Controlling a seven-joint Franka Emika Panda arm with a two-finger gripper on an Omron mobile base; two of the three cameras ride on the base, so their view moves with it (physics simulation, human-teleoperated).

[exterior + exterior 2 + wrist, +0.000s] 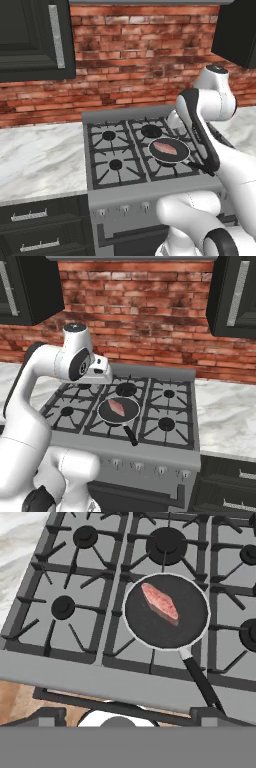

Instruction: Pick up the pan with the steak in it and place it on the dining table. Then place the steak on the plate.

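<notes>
Hand view: pan, black, round, on the stove grates at the near middle burner, handle pointing toward the front edge. Steak, pink-red, lying inside the pan, slightly up and left of its centre. Hand above the stove, left of the pan, fingers wide apart, holding nothing. Marble counter left of the stove.

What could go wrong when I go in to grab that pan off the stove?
1. The pan offers only a thin handle running toward the stove's front edge; a grip there could let the pan tilt or twist.
2. The steak lies loose in the pan, off-centre, so any tilt may slide it out.
3. The pan rests on raised grates; dragging instead of lifting could snag it. The gripper is open, well above it.
</notes>
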